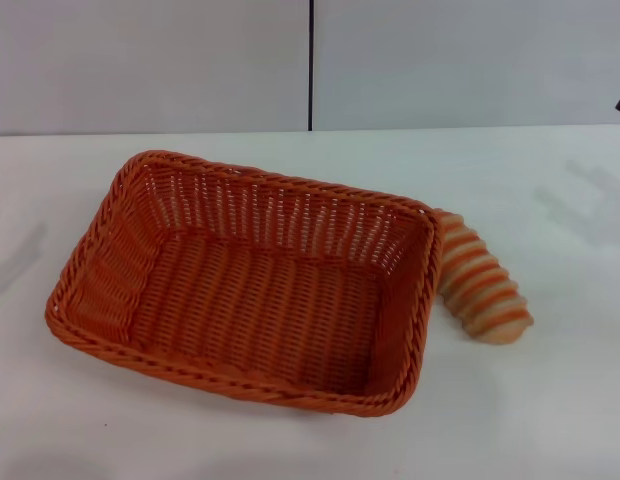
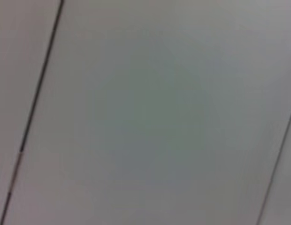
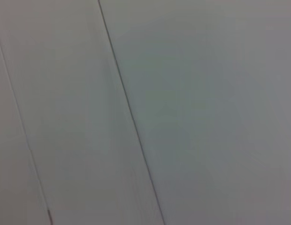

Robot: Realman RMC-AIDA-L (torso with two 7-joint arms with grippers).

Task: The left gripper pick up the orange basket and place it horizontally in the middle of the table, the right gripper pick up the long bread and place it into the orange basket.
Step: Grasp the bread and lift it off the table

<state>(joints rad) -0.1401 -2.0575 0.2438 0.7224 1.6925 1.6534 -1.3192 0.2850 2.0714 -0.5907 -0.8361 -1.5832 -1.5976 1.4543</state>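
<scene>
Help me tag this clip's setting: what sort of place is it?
Probably a lab or test bench: a plain white table against bare grey wall panels, holding only an orange basket and a toy long bread.

Table [image 1: 550, 400]: orange basket [image 1: 245, 285], seemingly touching long bread [image 1: 482, 290]

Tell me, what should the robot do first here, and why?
Probably bring the left end effector down to the orange basket: it sits skewed on the table, empty, with the long bread outside, touching its right wall. Only the right end effector's tip is in view.

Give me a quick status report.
Only the right gripper's tip in view. Basket empty, mid-table, slightly askew. Bread outside, against its right end. Nothing in the way.
</scene>
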